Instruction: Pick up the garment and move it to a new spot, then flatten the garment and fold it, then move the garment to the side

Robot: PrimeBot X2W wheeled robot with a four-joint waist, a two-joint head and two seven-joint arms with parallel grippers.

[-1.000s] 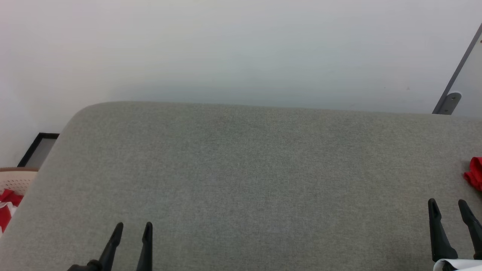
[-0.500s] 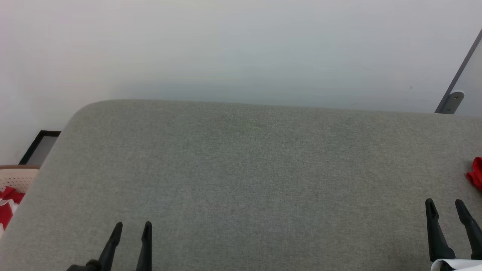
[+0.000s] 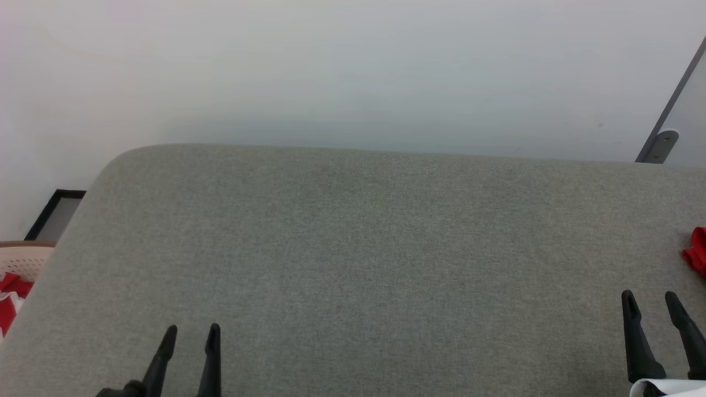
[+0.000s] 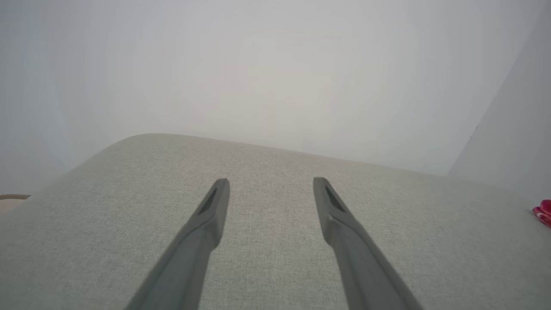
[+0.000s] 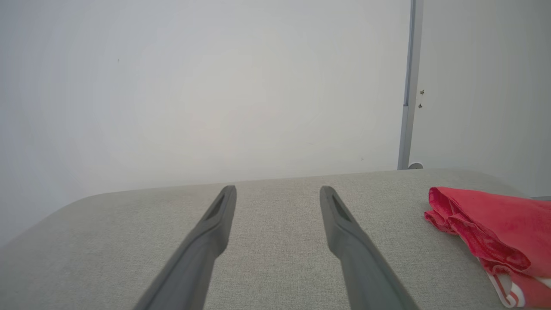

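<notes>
Both my left gripper (image 3: 193, 331) and right gripper (image 3: 649, 298) hang parted and empty over the grey cushion (image 3: 353, 248) in the head view; the garment (image 3: 696, 251) lies ahead-right of the right one, apart. Left wrist view: its red edge, far right. Right wrist view adds bunched folds and striped trim, right of my fingers.

We could read no text, label, brand, number or sign in any of the views. The crumpled red cloth garment (image 5: 495, 232), with its red-and-white striped trim (image 5: 510, 295), showed us only plain fabric where it lay on the grey woven upholstered surface (image 3: 353, 248).
</notes>
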